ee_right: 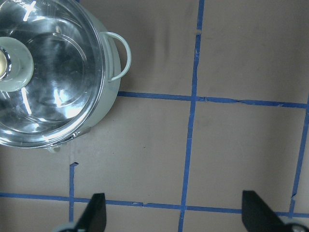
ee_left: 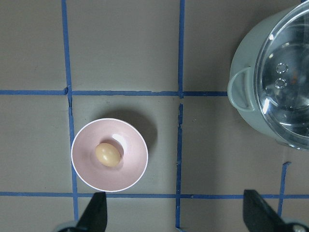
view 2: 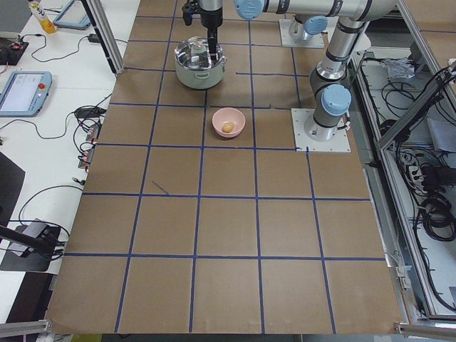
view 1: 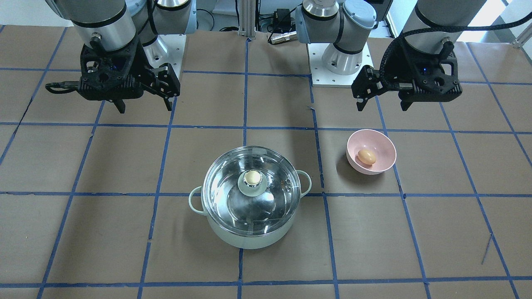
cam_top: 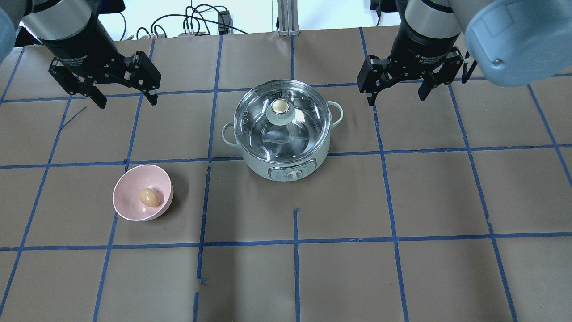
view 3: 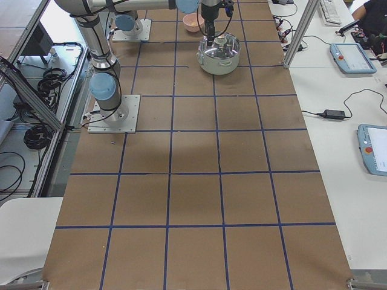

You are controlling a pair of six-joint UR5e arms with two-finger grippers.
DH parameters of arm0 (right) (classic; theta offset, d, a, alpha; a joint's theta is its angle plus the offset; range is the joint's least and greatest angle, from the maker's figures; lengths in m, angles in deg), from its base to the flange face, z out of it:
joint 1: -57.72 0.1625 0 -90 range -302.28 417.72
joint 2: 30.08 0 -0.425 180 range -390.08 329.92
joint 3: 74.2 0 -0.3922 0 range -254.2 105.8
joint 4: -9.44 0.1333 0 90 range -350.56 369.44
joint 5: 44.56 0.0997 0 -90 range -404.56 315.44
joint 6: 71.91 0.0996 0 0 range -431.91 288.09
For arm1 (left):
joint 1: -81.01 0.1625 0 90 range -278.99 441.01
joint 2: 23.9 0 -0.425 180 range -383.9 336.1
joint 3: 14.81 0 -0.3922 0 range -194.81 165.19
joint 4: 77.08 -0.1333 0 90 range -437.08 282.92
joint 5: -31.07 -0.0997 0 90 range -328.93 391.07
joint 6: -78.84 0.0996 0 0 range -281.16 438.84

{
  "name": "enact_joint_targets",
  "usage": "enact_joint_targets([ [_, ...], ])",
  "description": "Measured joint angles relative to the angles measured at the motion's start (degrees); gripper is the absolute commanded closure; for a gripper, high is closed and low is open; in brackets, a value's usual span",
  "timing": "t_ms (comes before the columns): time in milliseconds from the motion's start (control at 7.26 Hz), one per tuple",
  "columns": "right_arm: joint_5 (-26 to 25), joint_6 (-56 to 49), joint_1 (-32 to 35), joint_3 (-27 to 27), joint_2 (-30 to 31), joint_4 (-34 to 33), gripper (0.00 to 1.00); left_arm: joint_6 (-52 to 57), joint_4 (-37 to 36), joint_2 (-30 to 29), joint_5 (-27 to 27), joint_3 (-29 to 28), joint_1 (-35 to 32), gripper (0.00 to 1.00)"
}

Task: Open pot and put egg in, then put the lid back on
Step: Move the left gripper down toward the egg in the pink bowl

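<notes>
The mint-green pot stands mid-table with the glass lid on it, cream knob up. The tan egg lies in a pink bowl to the pot's left and nearer the robot. My left gripper is open and empty, hovering beyond the bowl; its wrist view shows the egg and the pot's handle. My right gripper is open and empty, hovering right of the pot; its wrist view shows the lid. In the front view they show as right gripper, pot, egg and left gripper, left to right.
The table is brown paper with a blue tape grid. The arms' white base plates are at the robot's side. Operator tables with tablets and cables flank the far edge.
</notes>
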Motion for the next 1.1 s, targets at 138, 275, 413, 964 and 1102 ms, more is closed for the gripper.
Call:
enact_joint_targets([
  [138,0.00,0.00,0.00,-0.06,0.01,-0.01,0.00,0.03,0.06,0.00,-0.06,0.02,0.01,0.00],
  [275,0.00,0.03,0.03,-0.10,0.03,-0.01,0.00,0.04,0.36,0.00,-0.04,0.05,0.00,0.00],
  [413,0.00,0.05,0.07,-0.13,0.03,-0.01,0.00,0.04,0.80,0.00,0.05,0.13,-0.01,0.00],
  [964,0.00,0.06,0.10,-0.15,0.06,0.02,0.00,1.02,2.00,0.42,0.12,2.75,0.38,0.00],
  [1102,0.00,0.06,0.10,-0.15,0.08,0.01,0.00,1.06,2.05,0.41,-0.10,4.00,1.20,0.00],
])
